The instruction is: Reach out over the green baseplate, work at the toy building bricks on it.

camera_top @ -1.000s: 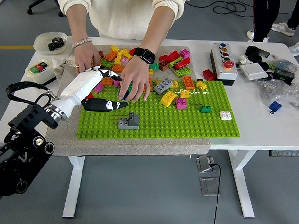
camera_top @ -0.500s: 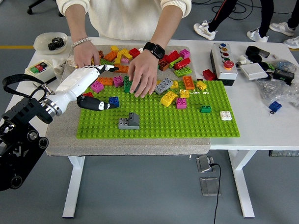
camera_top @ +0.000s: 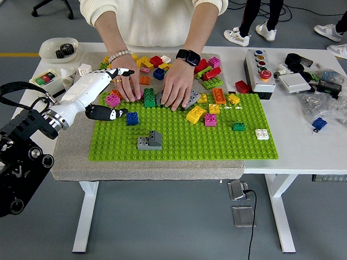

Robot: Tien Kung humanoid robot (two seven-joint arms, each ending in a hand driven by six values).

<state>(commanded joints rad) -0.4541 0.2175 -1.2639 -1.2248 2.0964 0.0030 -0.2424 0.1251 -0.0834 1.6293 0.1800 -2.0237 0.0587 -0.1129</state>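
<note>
A green baseplate (camera_top: 219, 140) lies on a grey mat, with several coloured bricks along its far edge. On it stand a grey brick assembly (camera_top: 150, 141), a blue brick (camera_top: 132, 118), a small green brick (camera_top: 238, 126) and a white brick (camera_top: 262, 133). My left hand (camera_top: 109, 92) hovers at the plate's left edge, fingers spread and holding nothing, its black thumb pointing right toward the blue brick. A person at the far side has both hands (camera_top: 178, 84) down on the brick pile.
A control box with coloured buttons (camera_top: 259, 72) and loose parts sit on the right of the table. A white bowl (camera_top: 58, 48) and a small button box (camera_top: 46, 79) stand at far left. The mat's front edge runs along the table's near side.
My left hand has drawn back to the left and up, away from the plate's middle. One of the person's hands has moved down the pile.
</note>
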